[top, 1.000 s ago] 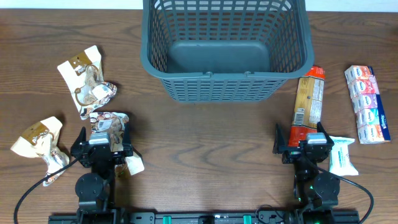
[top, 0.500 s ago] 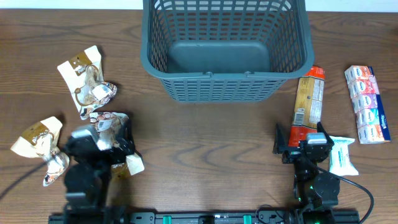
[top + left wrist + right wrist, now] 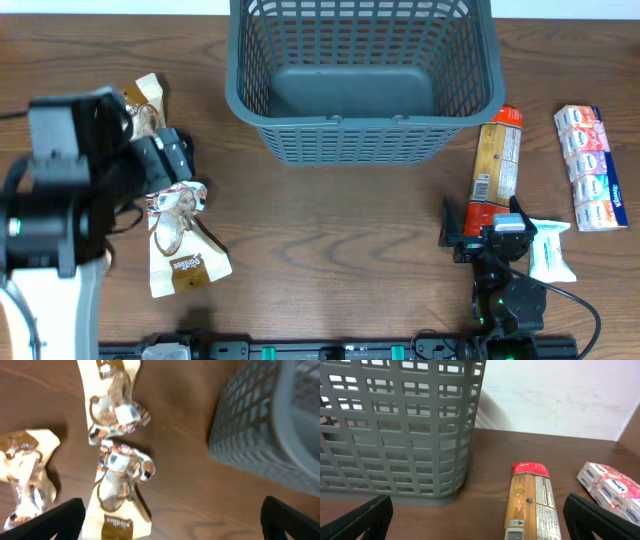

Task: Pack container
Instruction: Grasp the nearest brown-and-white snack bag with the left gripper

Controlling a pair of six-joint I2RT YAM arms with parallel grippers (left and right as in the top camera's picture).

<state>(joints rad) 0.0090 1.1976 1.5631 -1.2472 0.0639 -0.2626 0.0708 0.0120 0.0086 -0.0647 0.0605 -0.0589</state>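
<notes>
While hovering over snack bags (image 3: 120, 467) left of the basket (image 3: 350, 135), gripping nothing with wide-spread left gripper (image 3: 172, 520); right gripper (image 3: 479, 517) also empty and wide-spread, but near the orange package.

A robotics lab bench: wood-grain table (image 3: 330, 230), black mounting rail (image 3: 330, 352) along its edge, bare white wall (image 3: 555, 395).

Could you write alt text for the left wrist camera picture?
Three cream-and-brown snack packets lie on a wooden table below the open left gripper. A grey lattice basket stands at the picture's right edge.
</notes>
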